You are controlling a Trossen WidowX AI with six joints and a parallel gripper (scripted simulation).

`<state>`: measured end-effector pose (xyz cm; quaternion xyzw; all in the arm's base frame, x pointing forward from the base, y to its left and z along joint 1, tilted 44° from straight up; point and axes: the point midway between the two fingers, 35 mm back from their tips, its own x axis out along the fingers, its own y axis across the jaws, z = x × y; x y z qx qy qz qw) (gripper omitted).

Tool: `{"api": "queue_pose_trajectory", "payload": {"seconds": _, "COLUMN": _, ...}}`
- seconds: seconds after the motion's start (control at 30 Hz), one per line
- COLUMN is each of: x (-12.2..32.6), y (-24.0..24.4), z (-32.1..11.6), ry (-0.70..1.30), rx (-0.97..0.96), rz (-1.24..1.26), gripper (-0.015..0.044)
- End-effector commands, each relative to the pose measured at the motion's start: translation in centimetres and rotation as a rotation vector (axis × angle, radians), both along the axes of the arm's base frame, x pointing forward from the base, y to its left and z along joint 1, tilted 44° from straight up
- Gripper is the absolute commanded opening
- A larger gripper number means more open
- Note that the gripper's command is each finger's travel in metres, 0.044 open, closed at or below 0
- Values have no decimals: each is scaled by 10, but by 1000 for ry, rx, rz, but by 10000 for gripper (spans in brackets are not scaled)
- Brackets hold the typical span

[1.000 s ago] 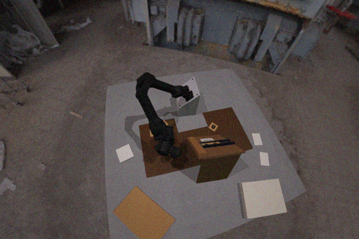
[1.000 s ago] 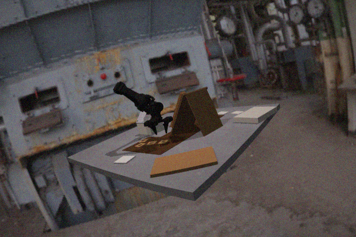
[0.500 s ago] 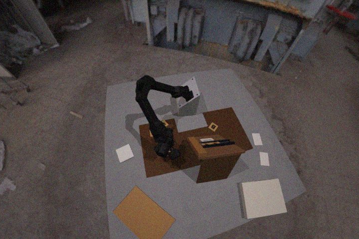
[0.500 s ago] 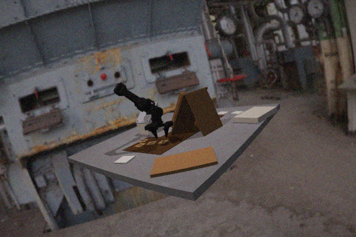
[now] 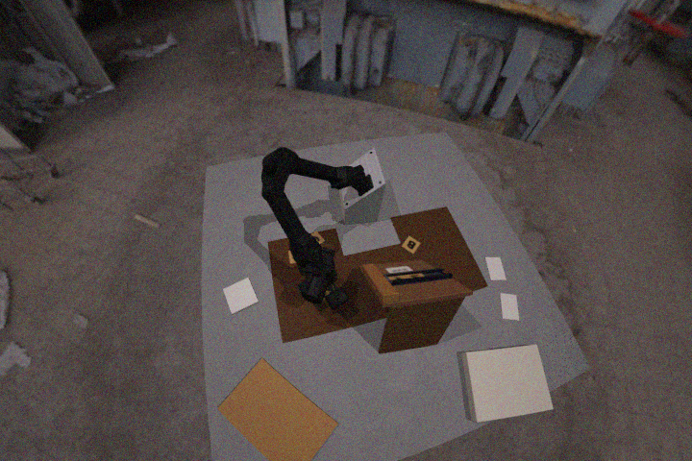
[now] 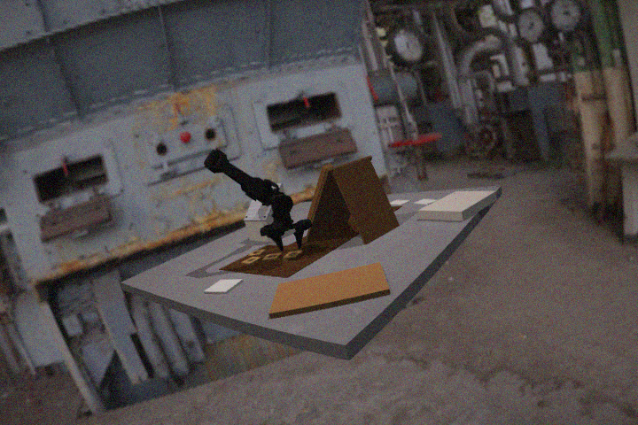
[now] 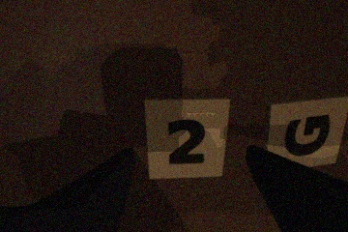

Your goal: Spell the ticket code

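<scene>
My gripper (image 5: pixel 325 298) (image 6: pixel 291 249) (image 7: pixel 190 150) is open, pointing down low over the brown mat (image 5: pixel 298 327). In the wrist view, the "2" tile (image 7: pixel 188 140) lies between the spread fingertips, not gripped. The "G" tile (image 7: pixel 308 134) lies to its right, beyond the right finger. Two other tiles (image 5: pixel 318 237) (image 5: pixel 291 256) lie behind the arm, partly hidden. The "B" tile (image 5: pixel 410 244) lies apart behind the sloped board (image 5: pixel 376 278). The dark rail (image 5: pixel 426 279) on the board holds pale tiles, letters unreadable now. The white ticket (image 5: pixel 398 269) lies beside the rail, its print too small to read.
The raised board stands left of the gripper as an obstacle. An orange slab (image 5: pixel 277 410) (image 6: pixel 330 290) and a thick cream block (image 5: pixel 507 383) (image 6: pixel 455 205) lie on the grey counter (image 5: pixel 390 397). White cards (image 5: pixel 240 295) (image 5: pixel 495 268) (image 5: pixel 509 306) lie at the sides.
</scene>
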<state>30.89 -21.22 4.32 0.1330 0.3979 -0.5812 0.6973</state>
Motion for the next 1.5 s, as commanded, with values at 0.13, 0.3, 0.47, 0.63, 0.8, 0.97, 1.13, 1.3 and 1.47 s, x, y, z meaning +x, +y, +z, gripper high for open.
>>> {"api": "queue_pose_trajectory", "payload": {"seconds": 0.13, "x": 0, "y": -3, "z": -5, "ry": 5, "rx": 3, "rz": 6, "gripper": 340}}
{"api": "queue_pose_trajectory", "payload": {"seconds": 0.3, "x": 0, "y": -9, "z": -10, "ry": 5, "rx": 3, "rz": 6, "gripper": 340}}
{"api": "queue_pose_trajectory", "payload": {"seconds": 0.47, "x": 0, "y": -13, "z": -14, "ry": 5, "rx": 2, "rz": 6, "gripper": 340}}
{"api": "queue_pose_trajectory", "payload": {"seconds": 0.63, "x": 0, "y": -13, "z": -14, "ry": 5, "rx": 2, "rz": 6, "gripper": 340}}
{"api": "queue_pose_trajectory", "payload": {"seconds": 0.8, "x": 0, "y": -13, "z": -14, "ry": 5, "rx": 2, "rz": 6, "gripper": 340}}
{"api": "queue_pose_trajectory", "payload": {"seconds": 0.97, "x": 0, "y": -13, "z": -14, "ry": 5, "rx": 2, "rz": 6, "gripper": 340}}
{"api": "queue_pose_trajectory", "payload": {"seconds": 1.13, "x": 0, "y": -13, "z": -14, "ry": 5, "rx": 2, "rz": 6, "gripper": 320}}
{"api": "queue_pose_trajectory", "payload": {"seconds": 1.3, "x": 0, "y": -13, "z": -14, "ry": 5, "rx": 2, "rz": 6, "gripper": 287}}
{"api": "queue_pose_trajectory", "payload": {"seconds": 1.47, "x": 0, "y": -13, "z": -14, "ry": 5, "rx": 2, "rz": 6, "gripper": 253}}
